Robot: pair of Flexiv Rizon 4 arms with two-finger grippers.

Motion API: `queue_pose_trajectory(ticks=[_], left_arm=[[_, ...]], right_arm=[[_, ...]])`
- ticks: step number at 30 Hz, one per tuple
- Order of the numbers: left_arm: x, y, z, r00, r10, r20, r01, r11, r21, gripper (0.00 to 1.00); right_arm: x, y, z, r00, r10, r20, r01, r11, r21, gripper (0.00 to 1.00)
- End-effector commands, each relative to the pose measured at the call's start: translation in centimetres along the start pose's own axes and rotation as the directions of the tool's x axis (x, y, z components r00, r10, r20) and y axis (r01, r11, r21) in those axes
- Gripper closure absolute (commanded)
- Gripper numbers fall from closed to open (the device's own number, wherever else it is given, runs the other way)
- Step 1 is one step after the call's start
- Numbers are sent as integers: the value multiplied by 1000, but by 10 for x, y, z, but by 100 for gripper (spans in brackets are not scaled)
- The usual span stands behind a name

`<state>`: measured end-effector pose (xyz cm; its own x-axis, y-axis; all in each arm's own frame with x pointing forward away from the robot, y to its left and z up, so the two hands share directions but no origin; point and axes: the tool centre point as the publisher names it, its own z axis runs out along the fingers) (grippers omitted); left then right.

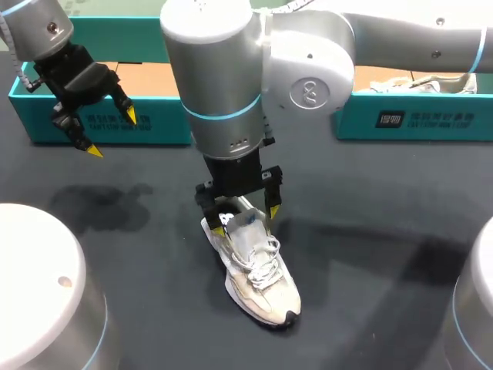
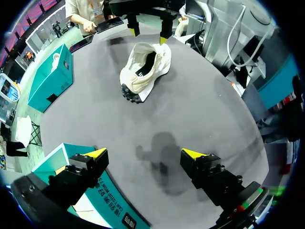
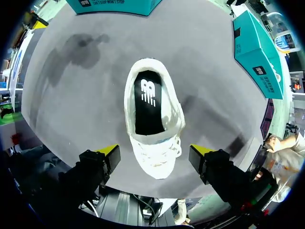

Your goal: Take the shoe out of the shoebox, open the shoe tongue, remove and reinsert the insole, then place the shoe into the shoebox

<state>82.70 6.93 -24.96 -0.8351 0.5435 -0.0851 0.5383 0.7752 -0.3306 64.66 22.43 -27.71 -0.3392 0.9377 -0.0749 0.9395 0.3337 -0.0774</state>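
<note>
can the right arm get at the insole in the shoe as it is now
Probably yes: the right gripper hangs open just above the shoe, and the black insole shows bare in the shoe's mouth with nothing over it. The left gripper is off to the side.

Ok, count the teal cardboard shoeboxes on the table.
2. One teal cardboard shoebox stands back left on the table, beside the left gripper; the other back right. None seems hidden.

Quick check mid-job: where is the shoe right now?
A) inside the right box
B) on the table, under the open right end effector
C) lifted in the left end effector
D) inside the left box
B: the shoe lies on the table below the right end effector, whose fingers stand open above it.
</note>
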Motion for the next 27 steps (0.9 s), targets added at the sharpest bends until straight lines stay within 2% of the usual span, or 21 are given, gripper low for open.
queue_pose_trajectory(ticks=[1, 3, 4, 6, 8, 10, 18, 27], left_arm=[[1, 0, 0, 1000, 0, 0, 0, 1000, -3, 0], [1, 0, 0, 1000, 0, 0, 0, 1000, -3, 0], [1, 0, 0, 1000, 0, 0, 0, 1000, -3, 0], [1, 0, 0, 1000, 0, 0, 0, 1000, -3, 0], [1, 0, 0, 1000, 0, 0, 0, 1000, -3, 0], [1, 0, 0, 1000, 0, 0, 0, 1000, -3, 0], [1, 0, 0, 1000, 0, 0, 0, 1000, -3, 0], [1, 0, 0, 1000, 0, 0, 0, 1000, -3, 0]], right_arm=[[-7, -13, 8, 1000, -8, -25, 8, 1000, -9, 0], [-7, -18, 11, 999, -21, -31, 20, 1000, -5, 0], [-7, -20, 13, 999, -26, -30, 26, 1000, -6, 4], [-8, -23, 16, 999, -36, -29, 36, 999, -3, 17], [-9, -24, 18, 999, -40, -33, 40, 999, -3, 22], [-10, -24, 21, 998, -46, -39, 46, 999, -2, 39], [-13, -25, 32, 995, -79, -64, 79, 997, 9, 33], [-9, -3, 60, 983, -124, -136, 123, 992, -17, 32]])
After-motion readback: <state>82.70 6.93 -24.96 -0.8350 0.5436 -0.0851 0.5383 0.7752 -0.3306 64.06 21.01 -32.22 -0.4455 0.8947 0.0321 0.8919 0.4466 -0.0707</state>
